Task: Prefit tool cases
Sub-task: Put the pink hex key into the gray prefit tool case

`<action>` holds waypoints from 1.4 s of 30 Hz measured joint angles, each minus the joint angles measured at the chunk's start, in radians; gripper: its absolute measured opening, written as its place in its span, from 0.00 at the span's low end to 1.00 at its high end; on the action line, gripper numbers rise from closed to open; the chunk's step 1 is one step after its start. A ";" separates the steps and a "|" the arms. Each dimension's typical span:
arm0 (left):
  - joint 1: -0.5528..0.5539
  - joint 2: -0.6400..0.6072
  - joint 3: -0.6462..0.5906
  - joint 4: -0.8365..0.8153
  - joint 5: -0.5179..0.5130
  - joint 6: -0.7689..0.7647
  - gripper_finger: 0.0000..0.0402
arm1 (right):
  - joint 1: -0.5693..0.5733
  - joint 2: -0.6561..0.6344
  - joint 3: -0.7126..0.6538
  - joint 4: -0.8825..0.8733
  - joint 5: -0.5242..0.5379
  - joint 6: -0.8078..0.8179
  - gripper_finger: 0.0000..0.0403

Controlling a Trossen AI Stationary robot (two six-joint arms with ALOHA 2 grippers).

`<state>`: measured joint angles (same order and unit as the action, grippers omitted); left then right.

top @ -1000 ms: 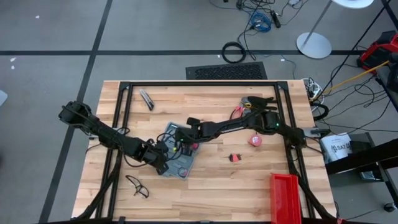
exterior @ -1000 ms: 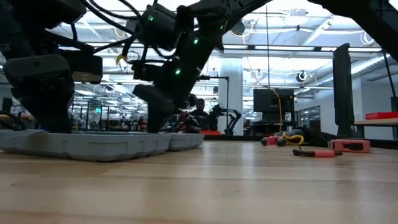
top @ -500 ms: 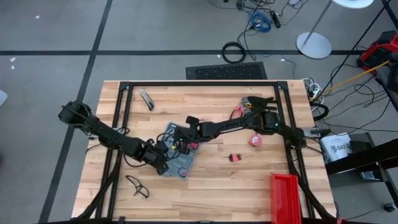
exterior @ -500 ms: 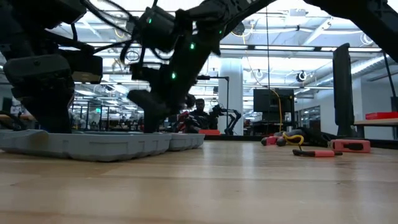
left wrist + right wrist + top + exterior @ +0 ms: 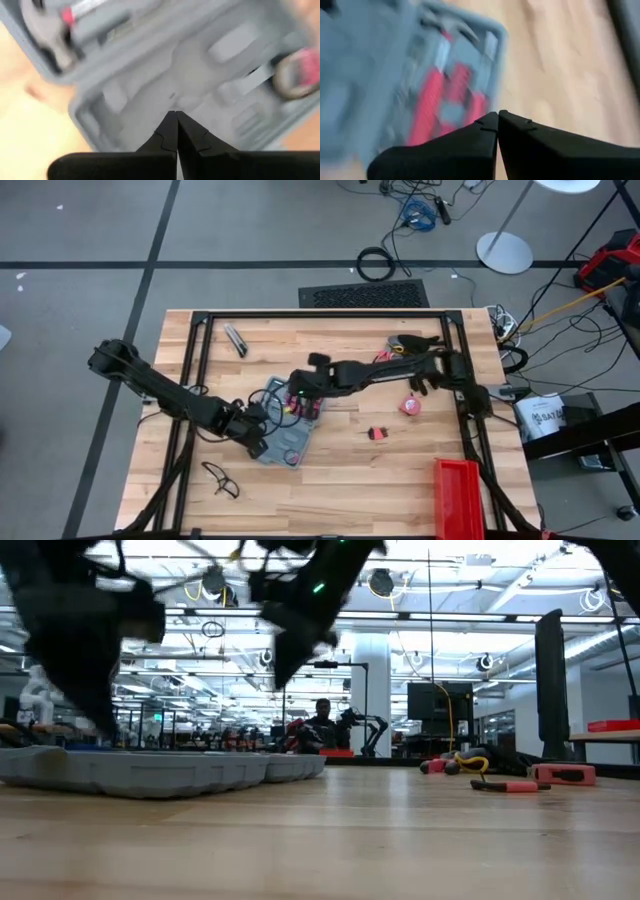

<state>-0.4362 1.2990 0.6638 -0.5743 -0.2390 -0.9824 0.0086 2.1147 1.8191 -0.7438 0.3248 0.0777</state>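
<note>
The tool case [image 5: 285,428] lies open and flat on the table left of the middle, a low grey slab in the low view [image 5: 150,770]. Its grey moulded tray [image 5: 165,85] holds red-handled tools [image 5: 445,100]. My left gripper [image 5: 262,442] hangs shut above the case's near-left part, with its tips [image 5: 175,117] over an empty recess. My right gripper [image 5: 300,392] is shut too, and higher, over the case's far-right edge [image 5: 497,117]. Both are clear of the case in the low view, the left gripper [image 5: 102,725] and the right gripper [image 5: 280,675].
A red bin [image 5: 460,498] stands at the near right edge. A red tape measure [image 5: 408,405] and a small red item [image 5: 378,433] lie right of the case, and red-handled pliers [image 5: 385,360] at the far right. A dark tool [image 5: 236,338] lies far left, a black item [image 5: 222,478] near left.
Both grippers have risen off the case, still shut. The right one has gone up more and drawn a little toward the table's right. The case has stayed where it was, flat on the table.
</note>
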 joint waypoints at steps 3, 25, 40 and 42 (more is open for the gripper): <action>0.002 -0.063 0.045 0.014 -0.038 0.075 0.00 | -0.002 -0.077 0.001 -0.220 0.092 0.033 0.00; 0.147 -0.251 0.127 0.289 -0.392 0.906 0.20 | 0.288 -0.798 -1.264 0.809 -0.018 0.714 0.23; 0.243 0.174 0.169 0.785 -0.185 1.145 0.28 | 0.349 -0.764 -1.272 0.583 -0.044 0.836 0.21; 0.243 0.173 0.169 0.784 -0.184 1.125 0.28 | 0.374 -0.764 -1.272 0.561 -0.044 0.856 0.20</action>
<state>-0.1936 1.4720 0.8326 0.2094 -0.4229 0.1426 0.3822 1.3502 0.5472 -0.1826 0.2810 0.9340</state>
